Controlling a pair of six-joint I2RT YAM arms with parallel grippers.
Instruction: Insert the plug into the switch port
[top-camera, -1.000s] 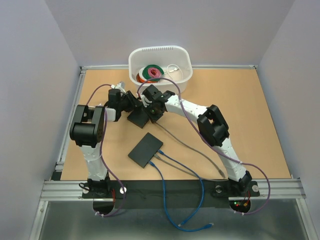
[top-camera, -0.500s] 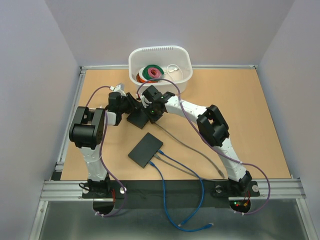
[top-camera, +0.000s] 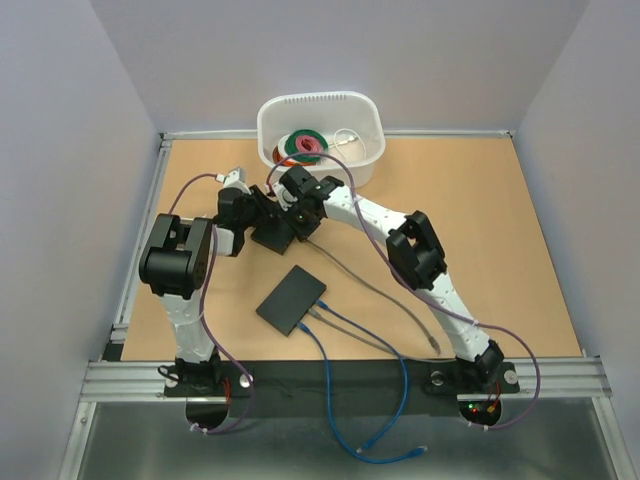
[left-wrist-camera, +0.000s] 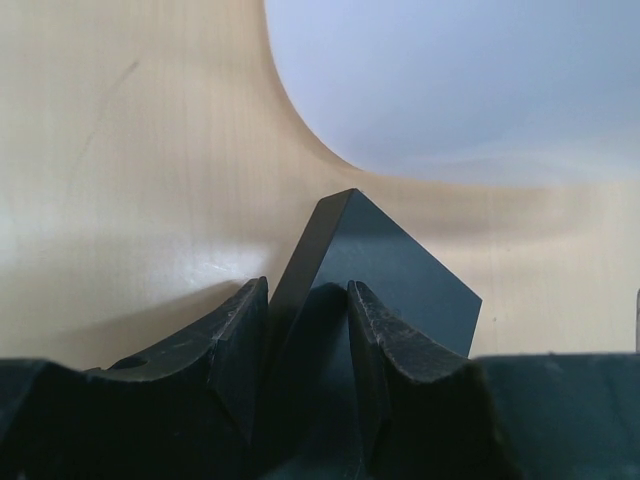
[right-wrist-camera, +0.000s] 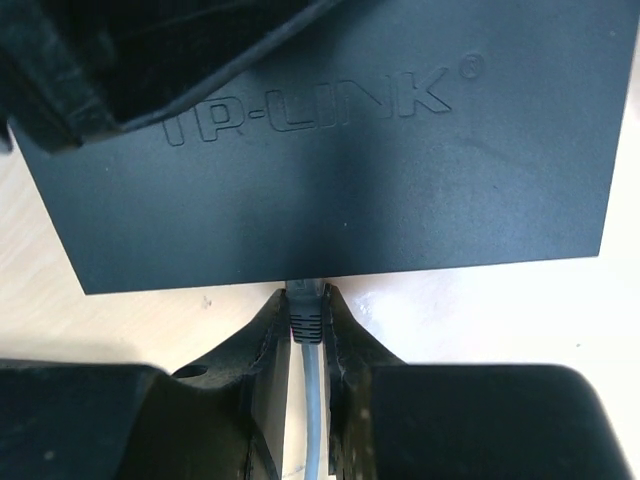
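My left gripper (top-camera: 257, 217) is shut on a corner of the black TP-LINK switch (top-camera: 272, 238), which is tilted just above the table in front of the basin. In the left wrist view both fingers (left-wrist-camera: 240, 335) clamp the switch (left-wrist-camera: 395, 265) across its thickness. My right gripper (right-wrist-camera: 306, 300) is shut on the grey plug (right-wrist-camera: 306, 318), whose nose touches the switch's near edge (right-wrist-camera: 330, 170). The port itself is hidden under that edge. The right gripper (top-camera: 298, 222) meets the switch from the right. The plug's grey cable (top-camera: 380, 295) trails to the near right.
A second flat black switch (top-camera: 292, 300) lies nearer the bases with blue cables (top-camera: 328, 395) plugged in and running off the front edge. A white basin (top-camera: 320, 135) with coloured cable coils stands at the back, close behind both grippers.
The right gripper has drifted slightly left and toward the back. The right arm's elbow has swung left with it. Both grips are unchanged.
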